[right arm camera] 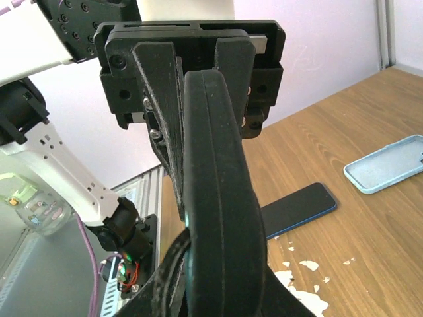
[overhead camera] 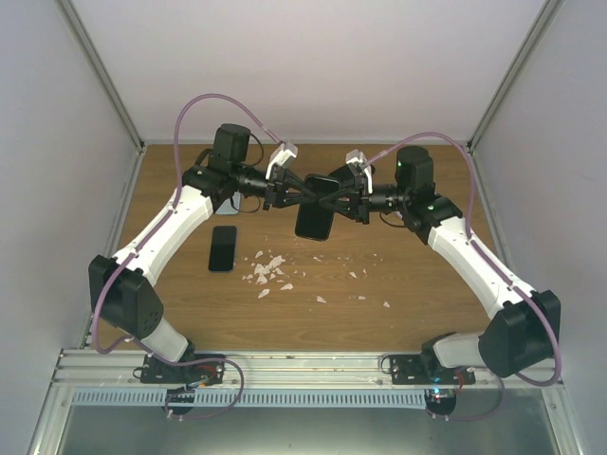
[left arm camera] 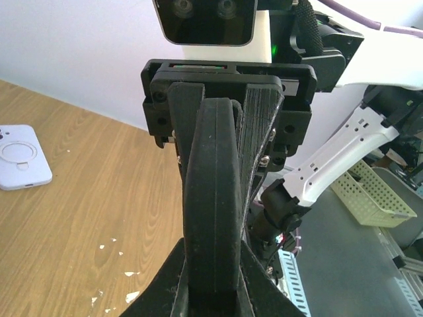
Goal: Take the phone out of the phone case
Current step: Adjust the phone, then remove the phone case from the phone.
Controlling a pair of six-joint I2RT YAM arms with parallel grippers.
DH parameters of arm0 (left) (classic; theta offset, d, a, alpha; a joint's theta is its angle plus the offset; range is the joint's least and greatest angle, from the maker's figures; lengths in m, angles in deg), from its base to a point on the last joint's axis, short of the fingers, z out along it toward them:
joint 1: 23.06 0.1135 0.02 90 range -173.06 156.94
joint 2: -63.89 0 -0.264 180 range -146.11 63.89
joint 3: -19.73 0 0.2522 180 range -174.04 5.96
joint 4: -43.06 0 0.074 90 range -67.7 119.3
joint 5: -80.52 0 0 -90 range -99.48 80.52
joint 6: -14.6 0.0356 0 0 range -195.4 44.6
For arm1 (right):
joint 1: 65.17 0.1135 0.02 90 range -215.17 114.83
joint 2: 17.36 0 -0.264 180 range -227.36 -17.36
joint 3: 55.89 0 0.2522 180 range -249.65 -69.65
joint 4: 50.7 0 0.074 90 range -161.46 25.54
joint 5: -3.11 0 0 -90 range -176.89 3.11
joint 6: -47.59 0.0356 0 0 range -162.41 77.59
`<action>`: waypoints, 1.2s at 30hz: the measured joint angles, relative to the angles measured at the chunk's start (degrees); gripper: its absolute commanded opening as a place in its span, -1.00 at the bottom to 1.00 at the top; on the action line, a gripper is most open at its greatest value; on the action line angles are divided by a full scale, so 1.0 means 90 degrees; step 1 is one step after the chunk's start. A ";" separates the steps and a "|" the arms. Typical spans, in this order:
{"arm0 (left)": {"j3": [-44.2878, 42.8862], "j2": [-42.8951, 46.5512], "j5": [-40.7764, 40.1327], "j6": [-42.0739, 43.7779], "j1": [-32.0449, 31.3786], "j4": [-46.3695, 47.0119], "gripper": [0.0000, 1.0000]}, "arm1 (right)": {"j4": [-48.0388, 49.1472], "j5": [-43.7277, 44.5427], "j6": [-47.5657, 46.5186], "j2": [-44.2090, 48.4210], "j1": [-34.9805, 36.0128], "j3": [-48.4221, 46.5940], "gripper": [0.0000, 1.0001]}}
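Observation:
A black phone case (overhead camera: 316, 213) hangs in the air over the middle of the table, held from both sides. My left gripper (overhead camera: 289, 194) is shut on its left edge and my right gripper (overhead camera: 343, 201) is shut on its right edge. In the left wrist view the phone case (left arm camera: 211, 211) stands edge-on between my left gripper's (left arm camera: 213, 264) fingers, with the right gripper clamped on its far end. In the right wrist view the phone case (right arm camera: 221, 191) fills the middle, pinched by my right gripper (right arm camera: 221, 277). The phone cannot be told apart from the case.
A bare dark phone with a blue rim (overhead camera: 222, 248) (right arm camera: 297, 208) lies flat on the wooden table, left of centre. A pale empty case (left arm camera: 20, 157) (right arm camera: 386, 165) lies near the left arm. White flakes (overhead camera: 266, 273) are scattered near the middle. A green basket (left arm camera: 373, 195) sits off the table.

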 measured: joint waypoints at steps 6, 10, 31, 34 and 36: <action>0.0000 0.0000 -0.0039 0.0049 -0.0002 -0.0053 -0.31 | 0.0143 -0.0107 0.0134 -0.0002 -0.0032 0.0068 -0.99; 0.0019 0.0017 -0.0238 -0.0075 0.0012 -0.0049 0.00 | 0.0255 -0.0117 0.0279 -0.0005 -0.0087 0.0206 -0.99; 0.1450 0.0874 -0.0379 0.0168 0.0308 -0.0063 -0.06 | 0.2166 -0.0952 0.2382 0.0039 -0.0862 0.0780 -0.99; 0.1455 0.0874 -0.0491 0.0316 0.0158 -0.0117 -0.12 | 0.2331 -0.0991 0.2572 0.0046 -0.0862 0.0782 -0.99; 0.1455 0.0874 -0.0532 0.0384 0.0053 -0.0163 -0.17 | 0.2448 -0.1030 0.2681 0.0049 -0.0862 0.0782 -0.99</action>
